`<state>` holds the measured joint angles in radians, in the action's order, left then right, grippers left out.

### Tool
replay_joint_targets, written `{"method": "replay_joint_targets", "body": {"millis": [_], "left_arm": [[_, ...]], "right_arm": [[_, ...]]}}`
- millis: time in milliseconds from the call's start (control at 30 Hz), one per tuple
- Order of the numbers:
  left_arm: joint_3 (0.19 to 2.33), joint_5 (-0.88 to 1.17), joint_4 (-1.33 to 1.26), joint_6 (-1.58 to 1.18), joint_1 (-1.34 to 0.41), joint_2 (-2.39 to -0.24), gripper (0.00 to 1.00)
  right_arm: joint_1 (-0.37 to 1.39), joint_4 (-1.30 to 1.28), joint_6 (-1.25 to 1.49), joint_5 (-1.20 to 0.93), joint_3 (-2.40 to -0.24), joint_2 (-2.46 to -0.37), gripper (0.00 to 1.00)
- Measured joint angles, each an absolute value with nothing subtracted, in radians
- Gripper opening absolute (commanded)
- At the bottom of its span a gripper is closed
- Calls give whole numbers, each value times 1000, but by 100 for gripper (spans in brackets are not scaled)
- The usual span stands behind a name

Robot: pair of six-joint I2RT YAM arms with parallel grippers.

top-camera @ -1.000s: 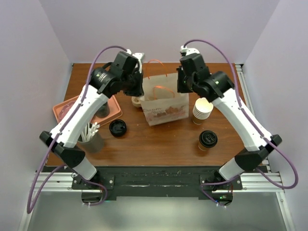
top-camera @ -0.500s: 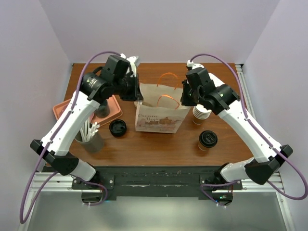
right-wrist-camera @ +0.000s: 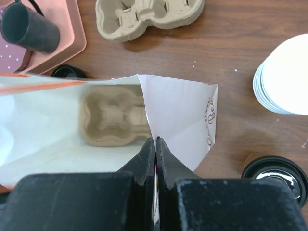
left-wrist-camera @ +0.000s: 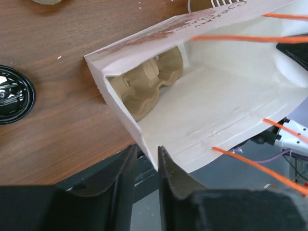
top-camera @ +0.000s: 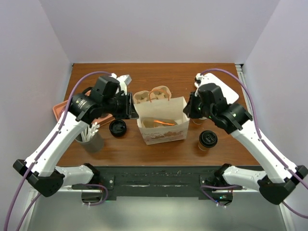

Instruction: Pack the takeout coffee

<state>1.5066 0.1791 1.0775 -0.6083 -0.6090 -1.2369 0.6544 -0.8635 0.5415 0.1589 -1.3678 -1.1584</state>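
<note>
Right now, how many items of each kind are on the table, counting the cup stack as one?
Paper bag: 1
Cup carriers, in bag and outside it: 2
Lidded coffee: 1
Loose black lid: 1
Stack of lidless cups: 1
Pink tray: 1
Dark cup: 1
Holder of white sticks: 1
Total: 9

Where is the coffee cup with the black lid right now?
In the top view, the takeout coffee stands on the table just right of the paper bag, near the front edge.

I see a matt white paper bag (top-camera: 162,132), a rough pulp tray (right-wrist-camera: 113,118) inside, a smooth wood tabletop (top-camera: 159,77), and takeout coffee (top-camera: 208,139) with a glossy black plastic lid.
</note>
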Motion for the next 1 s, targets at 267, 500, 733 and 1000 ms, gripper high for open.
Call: {"method": "replay_joint_targets", "body": {"millis": [267,500,733,1000], "left_arm": [[1445,198,1031,-611,-609,-1188,54],[1423,271,964,-590,-609,-1135,66],[1601,239,899,-501,-609,-999,69],[1459,236,884,-458,-609,-1000,69]], "right_arm": [[654,-702,510,57,-1053,-867,2],[654,-571,452,-14,-853,-585,0],[654,-538,385,-23,-852,-562,0],[654,-546,400,-21,-819,-543,0]]}}
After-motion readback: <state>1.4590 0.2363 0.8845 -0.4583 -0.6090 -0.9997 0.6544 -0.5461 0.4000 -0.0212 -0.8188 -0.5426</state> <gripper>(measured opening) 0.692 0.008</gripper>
